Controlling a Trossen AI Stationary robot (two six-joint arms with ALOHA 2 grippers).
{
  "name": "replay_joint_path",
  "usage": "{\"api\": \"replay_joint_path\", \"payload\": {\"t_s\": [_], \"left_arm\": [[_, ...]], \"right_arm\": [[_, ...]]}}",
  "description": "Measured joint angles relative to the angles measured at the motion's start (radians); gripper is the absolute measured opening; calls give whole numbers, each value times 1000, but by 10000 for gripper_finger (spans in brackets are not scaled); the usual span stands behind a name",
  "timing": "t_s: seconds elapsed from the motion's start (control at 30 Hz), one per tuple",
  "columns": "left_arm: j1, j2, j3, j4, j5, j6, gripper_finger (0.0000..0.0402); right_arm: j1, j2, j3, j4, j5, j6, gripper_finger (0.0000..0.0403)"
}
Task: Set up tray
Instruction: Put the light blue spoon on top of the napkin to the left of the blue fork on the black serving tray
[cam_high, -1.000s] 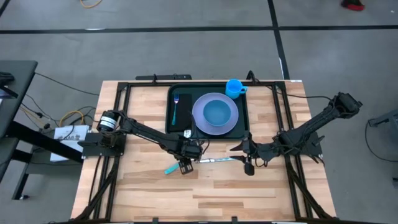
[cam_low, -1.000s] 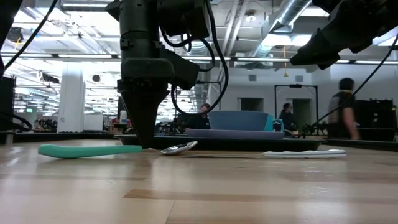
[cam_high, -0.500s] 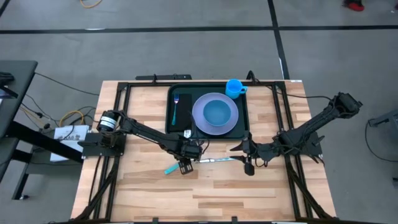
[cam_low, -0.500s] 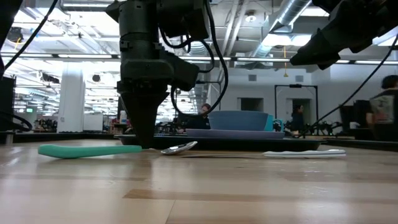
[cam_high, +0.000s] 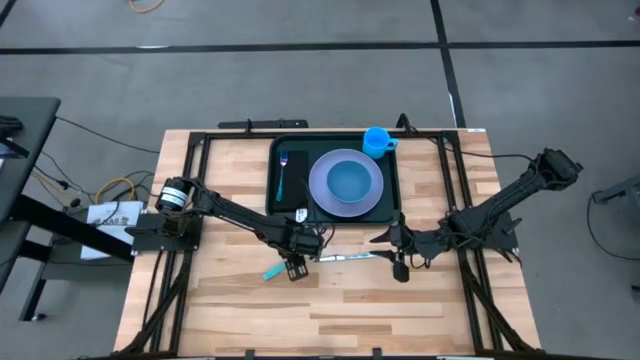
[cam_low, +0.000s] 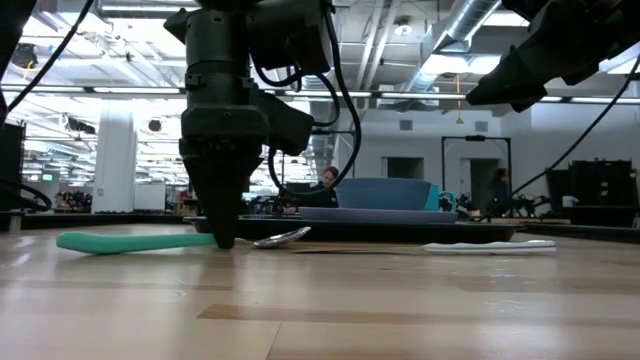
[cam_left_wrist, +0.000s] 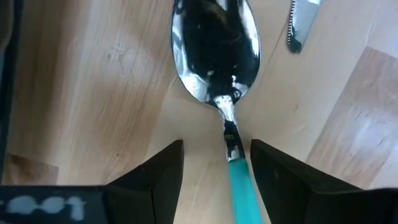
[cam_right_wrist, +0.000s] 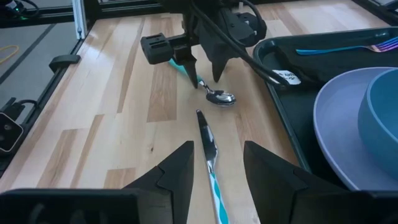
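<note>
Left gripper (cam_left_wrist: 214, 165) straddles the spoon (cam_left_wrist: 217, 50), jaws open; squeeze squarely on its neck. Right gripper (cam_right_wrist: 217, 165) waits open above the knife (cam_right_wrist: 208, 155). Tray (cam_high: 283, 205) sits behind on the worktop.

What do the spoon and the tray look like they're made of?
Spoon: polished metal bowl and neck, going by the mirror-like reflections, with a matte teal handle, probably plastic. Tray: dark, smooth, with a rounded raised rim, so likely moulded plastic.
</note>
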Motion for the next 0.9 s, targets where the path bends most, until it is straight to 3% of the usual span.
{"api": "replay_joint_path", "payload": {"t_s": [0.27, 0.73, 0.9], "left_arm": [[0, 0, -1, 11, -8, 12, 144], [0, 0, -1, 34, -5, 44, 15], [0, 0, -1, 44, 0, 49, 18]], "right_arm": [[0, 0, 0, 0, 0, 0, 131], [0, 0, 0, 0, 0, 0, 131], [0, 0, 0, 0, 0, 0, 131]]}}
